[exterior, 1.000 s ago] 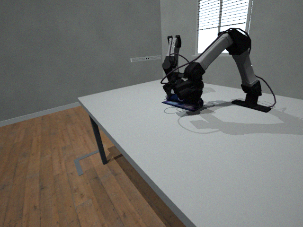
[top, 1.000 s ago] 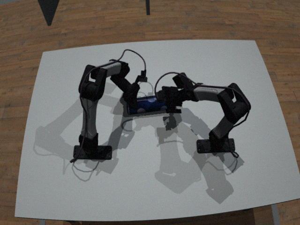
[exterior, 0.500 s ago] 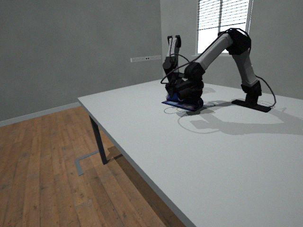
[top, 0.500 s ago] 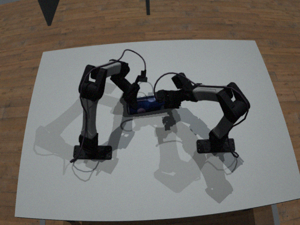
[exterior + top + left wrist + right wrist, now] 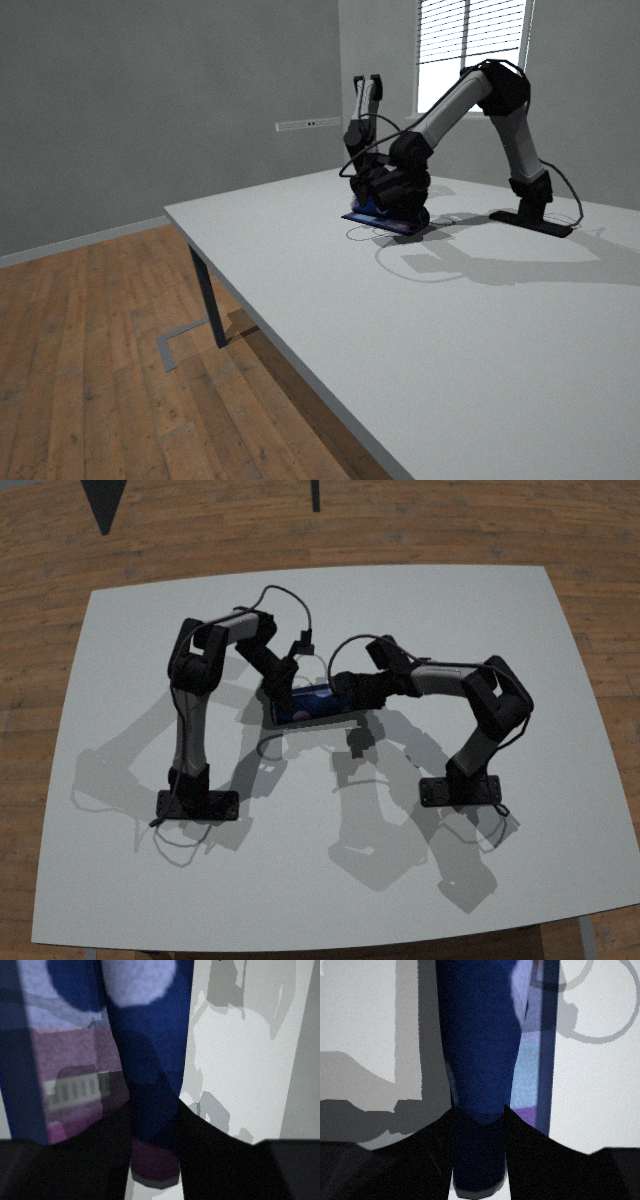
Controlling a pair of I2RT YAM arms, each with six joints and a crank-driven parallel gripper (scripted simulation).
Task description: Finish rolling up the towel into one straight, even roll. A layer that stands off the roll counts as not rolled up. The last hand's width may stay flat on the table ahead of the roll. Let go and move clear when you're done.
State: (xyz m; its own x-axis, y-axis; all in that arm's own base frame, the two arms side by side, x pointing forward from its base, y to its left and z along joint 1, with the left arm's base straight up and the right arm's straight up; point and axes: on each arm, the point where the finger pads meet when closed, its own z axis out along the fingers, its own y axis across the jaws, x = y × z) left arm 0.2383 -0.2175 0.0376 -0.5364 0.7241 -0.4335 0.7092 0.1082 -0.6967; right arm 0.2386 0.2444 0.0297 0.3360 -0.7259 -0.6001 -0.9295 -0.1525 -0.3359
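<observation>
The dark blue patterned towel roll is straight in the wrist views. A flat flap with pink, light blue and purple parts runs along one side. My left gripper is shut on the roll near its left end. My right gripper is shut on the roll near its other end. The roll narrows between each pair of fingers, and a short end shows past them. The roll rests on the table between the grippers, as the exterior view shows.
The white table carries both arm bases, the left and the right. The two grippers are apart along the roll. Arm cables loop above it, and arm shadows cross the table.
</observation>
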